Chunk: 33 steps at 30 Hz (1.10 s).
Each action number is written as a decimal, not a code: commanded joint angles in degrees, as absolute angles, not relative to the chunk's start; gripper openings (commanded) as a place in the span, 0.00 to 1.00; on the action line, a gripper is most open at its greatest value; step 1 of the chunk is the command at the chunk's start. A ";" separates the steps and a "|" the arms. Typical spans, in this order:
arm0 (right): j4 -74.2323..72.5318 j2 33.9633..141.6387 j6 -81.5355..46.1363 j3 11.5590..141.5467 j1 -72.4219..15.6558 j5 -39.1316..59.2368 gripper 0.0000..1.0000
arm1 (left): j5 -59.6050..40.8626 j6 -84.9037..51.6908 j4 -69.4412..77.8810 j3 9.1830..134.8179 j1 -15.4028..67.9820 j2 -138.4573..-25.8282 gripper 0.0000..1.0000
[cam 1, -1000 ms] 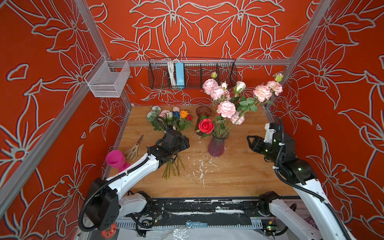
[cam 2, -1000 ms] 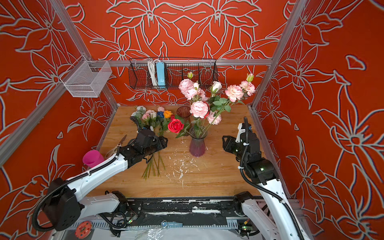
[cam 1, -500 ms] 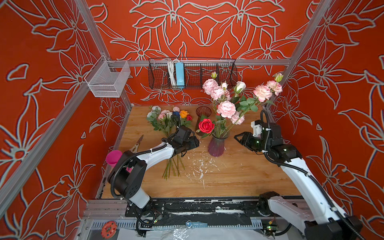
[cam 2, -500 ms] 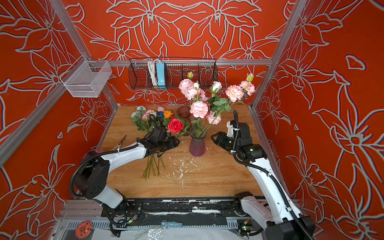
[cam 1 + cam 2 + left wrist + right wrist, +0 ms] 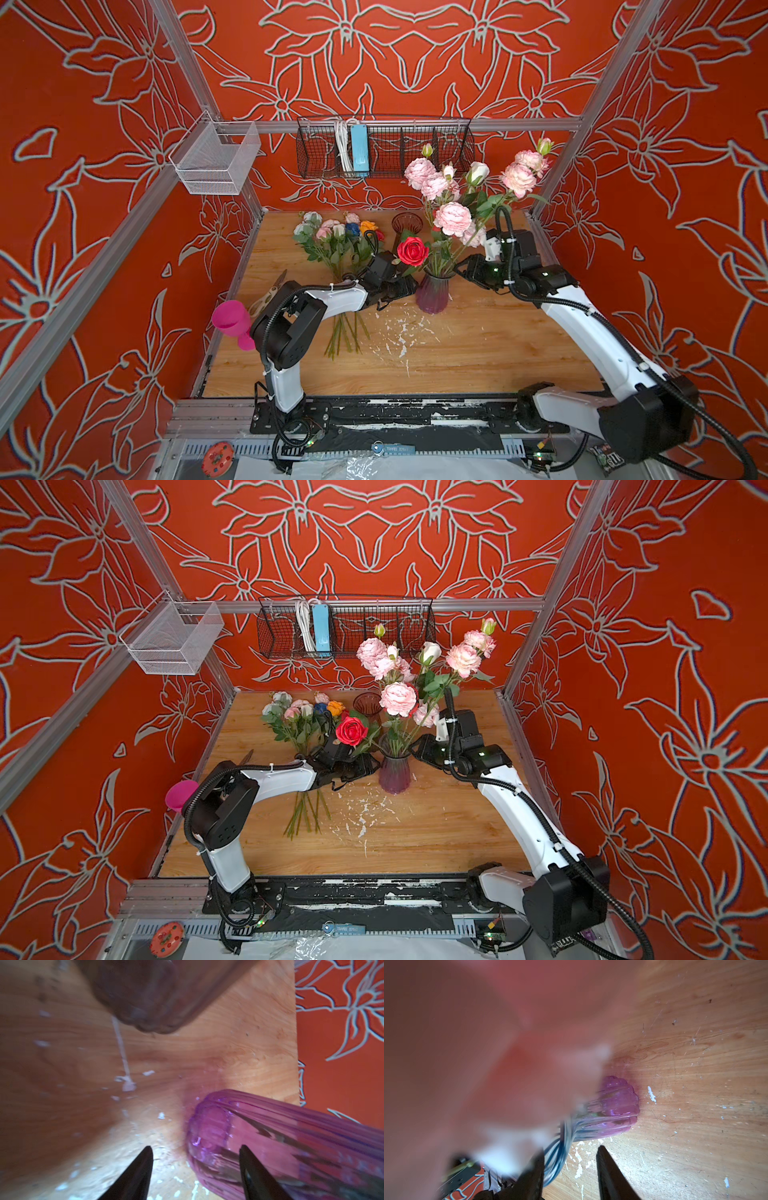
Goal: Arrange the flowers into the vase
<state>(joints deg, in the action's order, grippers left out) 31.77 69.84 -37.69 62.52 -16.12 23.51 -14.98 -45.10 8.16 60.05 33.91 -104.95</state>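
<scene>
The purple ribbed vase [image 5: 432, 293] [image 5: 394, 773] stands mid-table and holds several pink flowers [image 5: 452, 218] [image 5: 398, 698] and a red rose [image 5: 412, 251] [image 5: 351, 730]. More flowers [image 5: 338, 243] [image 5: 301, 721] lie in a bunch on the table to its left. My left gripper [image 5: 409, 286] [image 5: 372, 766] [image 5: 195, 1148] is open low at the vase's left side, with one finger in front of the vase [image 5: 270, 1136]. My right gripper [image 5: 463, 266] [image 5: 419, 746] [image 5: 571, 1149] is open at the vase's rim [image 5: 560, 1157], which shows between its fingers. A blurred pink bloom [image 5: 488, 1043] hides much of the right wrist view.
A brownish glass vase [image 5: 407, 222] [image 5: 368, 704] stands behind the purple one. Scissors [image 5: 270, 291] and a pink cup [image 5: 230, 320] [image 5: 180, 794] sit at the table's left edge. A black wire basket [image 5: 384, 145] and a white one [image 5: 216, 160] hang on the walls.
My left gripper has moved right, from over the lying bunch to the vase's left side. My right gripper has moved left and in, up to the vase's rim.
</scene>
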 commanded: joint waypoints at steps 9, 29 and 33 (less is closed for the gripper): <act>33.52 73.40 -34.72 65.79 -16.79 16.38 0.32 | -19.68 -44.47 13.51 64.10 36.18 -109.53 0.65; 36.38 80.05 -32.93 74.00 -10.54 8.62 0.00 | -13.49 -36.75 -2.83 55.47 32.43 -83.86 0.67; 36.35 84.06 -32.10 77.71 -6.59 9.57 0.00 | -11.56 -36.35 -5.19 53.36 32.34 -76.47 0.68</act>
<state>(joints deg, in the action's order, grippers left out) 37.10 82.26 -33.67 74.94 -9.39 12.47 -13.93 -37.91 -1.02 54.78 32.53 -79.77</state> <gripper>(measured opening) 0.139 0.679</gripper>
